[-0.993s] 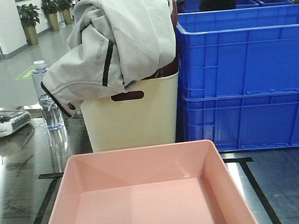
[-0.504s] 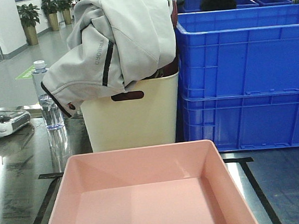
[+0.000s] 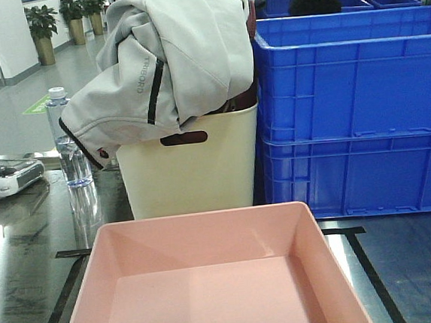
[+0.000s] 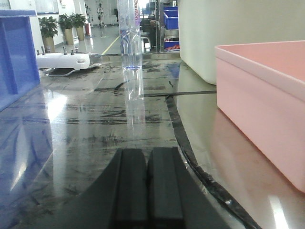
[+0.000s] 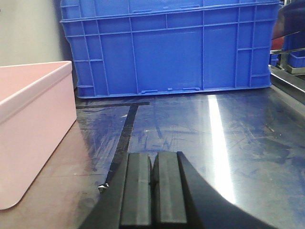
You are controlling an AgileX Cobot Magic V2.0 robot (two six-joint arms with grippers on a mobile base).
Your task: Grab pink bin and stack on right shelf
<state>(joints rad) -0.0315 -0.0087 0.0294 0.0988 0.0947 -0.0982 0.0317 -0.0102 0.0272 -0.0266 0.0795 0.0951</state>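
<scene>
Pink bin (image 3: 211, 283) sits inside the shelf's (image 5: 228, 133) black tape outline (image 3: 376, 268).
Left gripper (image 4: 147, 183) and right gripper (image 5: 153, 188) flank it, both closed, empty.

glossy shelf (image 3: 27, 253), pink bin (image 3: 211, 283), blue crates (image 3: 355, 119)

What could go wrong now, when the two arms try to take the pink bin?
1. Both grippers, left and right, are shut and lie low beside the pink bin, so they may push its smooth walls instead of gripping.
2. The cream bin with the jacket stands just behind; a forward shove could bump it.
</scene>
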